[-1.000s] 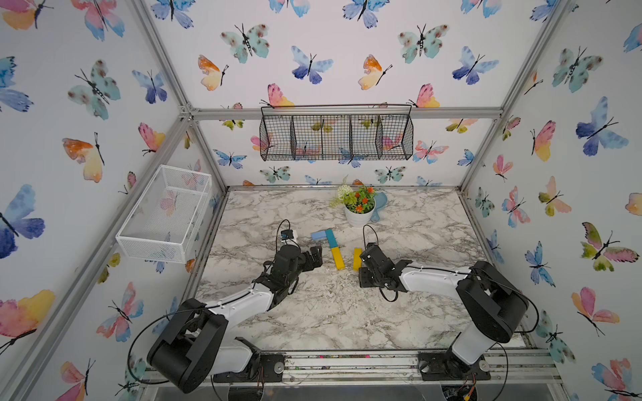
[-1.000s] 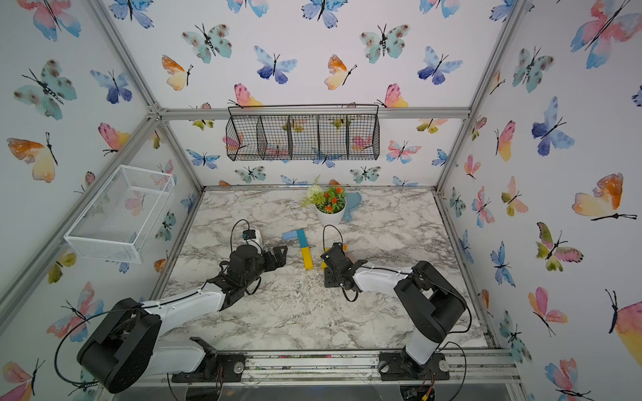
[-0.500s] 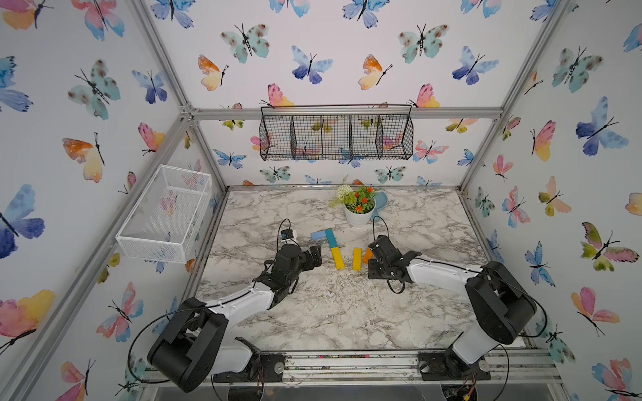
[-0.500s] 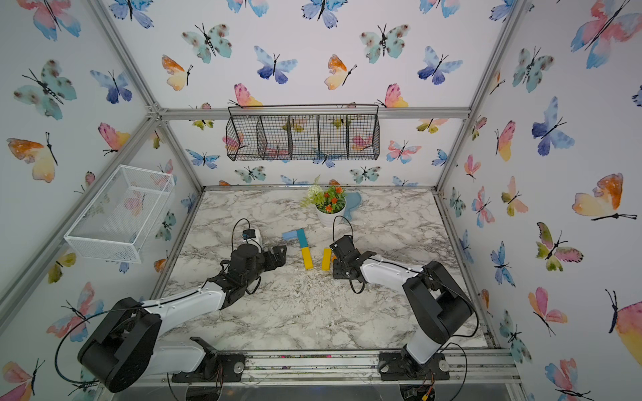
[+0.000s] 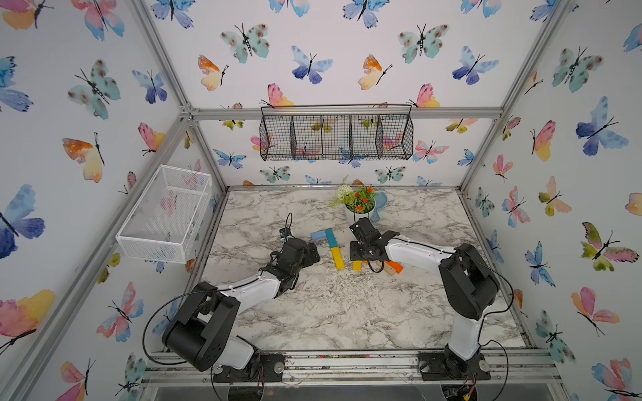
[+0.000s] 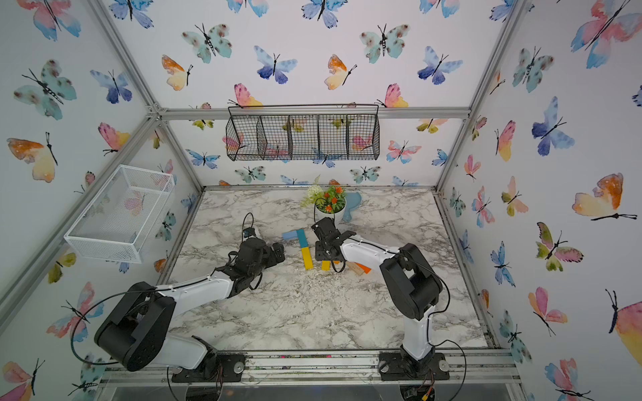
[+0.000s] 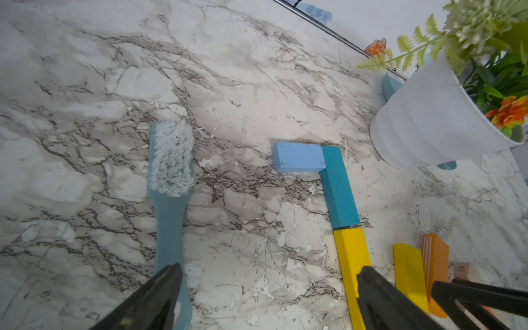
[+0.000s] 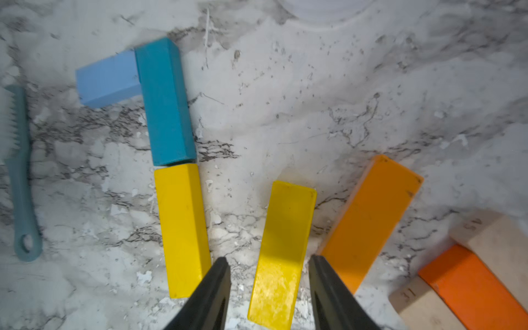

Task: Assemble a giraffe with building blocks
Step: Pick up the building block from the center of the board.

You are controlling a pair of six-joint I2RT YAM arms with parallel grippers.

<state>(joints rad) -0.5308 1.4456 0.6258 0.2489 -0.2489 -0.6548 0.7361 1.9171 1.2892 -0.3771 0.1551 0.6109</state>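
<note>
The giraffe's started part lies flat on the marble: a light-blue block [image 5: 318,235] [image 8: 107,78] against a teal block [image 5: 330,237] [image 8: 165,103], with a yellow block [image 5: 337,257] [image 8: 183,223] end to end below it. A second yellow block [image 8: 285,228] [image 6: 326,265] lies loose beside it. My right gripper [image 8: 268,258] [image 5: 357,260] is open and straddles its near end, with a gap on each side. Two orange blocks [image 8: 371,211] [image 8: 474,288] and plain-wood blocks [image 8: 503,243] lie to its right. My left gripper [image 7: 268,270] [image 5: 314,251] stands wide open over bare marble, left of the yellow block.
A slim pale-teal brush [image 7: 171,160] lies by the left gripper's finger. A white pot of flowers [image 5: 359,205] stands just behind the blocks. A black wire basket [image 5: 335,137] hangs on the back wall, and a white mesh basket [image 5: 166,215] on the left wall.
My right gripper has shifted towards the back, over the loose yellow block, and its jaws have narrowed around it. The left arm has shifted, its gripper staying over nearly the same spot.
</note>
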